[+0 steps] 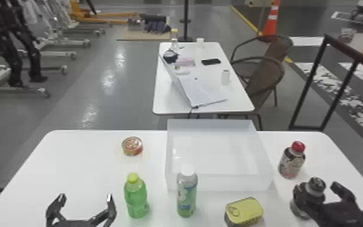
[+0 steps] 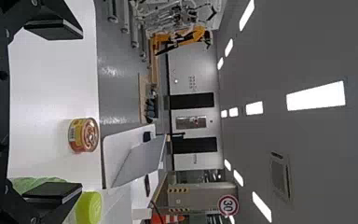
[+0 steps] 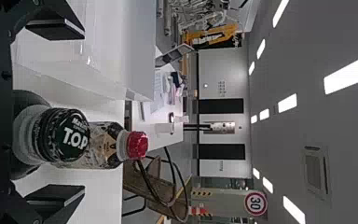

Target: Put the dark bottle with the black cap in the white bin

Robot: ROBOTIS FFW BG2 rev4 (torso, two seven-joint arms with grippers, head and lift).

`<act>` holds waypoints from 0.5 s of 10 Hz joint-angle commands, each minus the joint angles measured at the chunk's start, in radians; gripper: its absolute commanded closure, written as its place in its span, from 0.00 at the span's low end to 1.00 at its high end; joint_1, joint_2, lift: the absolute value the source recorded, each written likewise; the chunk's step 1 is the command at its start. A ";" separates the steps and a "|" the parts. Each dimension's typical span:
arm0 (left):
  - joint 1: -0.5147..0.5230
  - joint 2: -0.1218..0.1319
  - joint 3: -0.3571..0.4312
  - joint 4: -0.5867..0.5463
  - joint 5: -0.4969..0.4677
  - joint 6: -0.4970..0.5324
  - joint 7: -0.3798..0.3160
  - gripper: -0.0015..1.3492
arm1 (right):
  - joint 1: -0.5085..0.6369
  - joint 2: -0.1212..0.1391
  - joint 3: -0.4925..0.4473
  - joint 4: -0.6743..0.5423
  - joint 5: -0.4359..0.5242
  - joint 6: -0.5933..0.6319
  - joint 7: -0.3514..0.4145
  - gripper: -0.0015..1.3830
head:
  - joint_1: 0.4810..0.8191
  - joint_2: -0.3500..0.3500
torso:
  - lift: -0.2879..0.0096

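Holds left gripper (image 1: pixel 85 197) spread at lower left; has yet to fill white bin (image 1: pixel 215 183), just right of centre. At lower right, has dark bottle (image 1: pixel 307 193) upright between parted fingers of right gripper (image 3: pixel 84 112), apparently ungrasped; leaves grasp, lift and placing.

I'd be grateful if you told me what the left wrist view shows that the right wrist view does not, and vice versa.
Left wrist view: the round tin, the green bottle and the open left gripper.

Right wrist view: the dark bottle, the red-capped bottle and the open right gripper.

Both: the near white table, the laptop, the round wall sign and, it seems, the white bin.
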 commanded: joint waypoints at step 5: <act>0.002 -0.004 0.006 0.007 0.009 -0.006 -0.003 0.11 | 0.000 -0.003 -0.013 0.058 0.048 -0.027 -0.008 0.10 | 0.20 0.50 | 0.63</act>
